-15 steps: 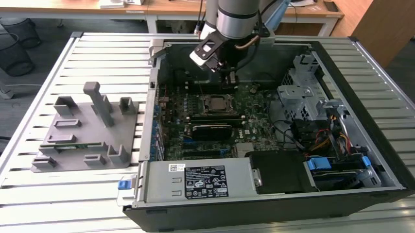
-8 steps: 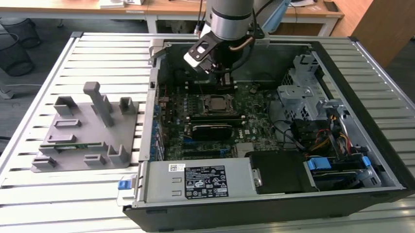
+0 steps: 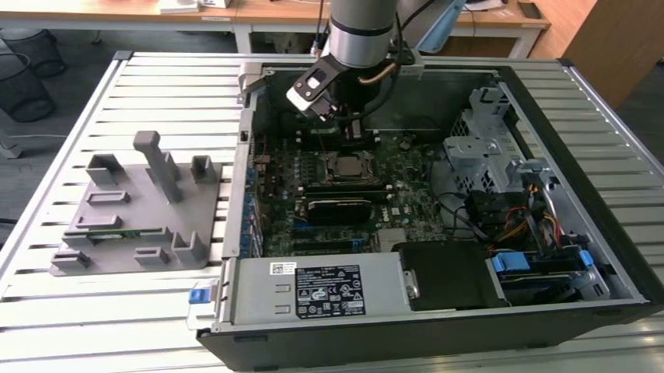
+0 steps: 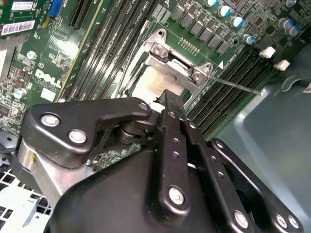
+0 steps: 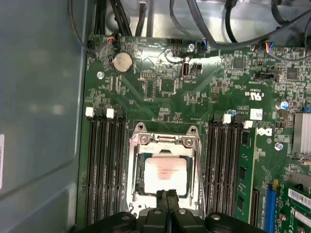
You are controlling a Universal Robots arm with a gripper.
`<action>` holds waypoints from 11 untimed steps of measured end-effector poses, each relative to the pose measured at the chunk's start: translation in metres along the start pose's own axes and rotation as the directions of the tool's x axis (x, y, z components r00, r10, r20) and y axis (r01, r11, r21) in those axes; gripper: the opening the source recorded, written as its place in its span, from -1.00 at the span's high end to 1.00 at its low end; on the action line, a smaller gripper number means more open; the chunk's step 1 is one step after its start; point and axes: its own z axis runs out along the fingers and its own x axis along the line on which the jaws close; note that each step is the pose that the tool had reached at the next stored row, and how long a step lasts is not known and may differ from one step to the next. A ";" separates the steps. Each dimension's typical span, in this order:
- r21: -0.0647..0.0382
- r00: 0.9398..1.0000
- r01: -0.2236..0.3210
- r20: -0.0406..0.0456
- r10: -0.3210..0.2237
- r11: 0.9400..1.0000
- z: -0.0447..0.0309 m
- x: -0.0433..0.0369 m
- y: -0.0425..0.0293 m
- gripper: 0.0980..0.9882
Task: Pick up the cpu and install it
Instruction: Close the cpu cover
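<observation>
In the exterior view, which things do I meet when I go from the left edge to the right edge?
From the left: wire bin → grey fixture → cpu → drive cage.

Silver arm (image 3: 361, 31), blk fingers (image 4: 172, 121) w/ screws

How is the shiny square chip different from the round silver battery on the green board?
The cpu is square; the battery is round. The cpu is bigger than the battery. The cpu sits inside a metal frame; the battery sits out on the green board. Both are shiny and lie flat.
</observation>
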 end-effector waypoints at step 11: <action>0.000 1.000 0.009 0.000 -0.009 1.000 0.0121 0.0002 -0.0062 0.98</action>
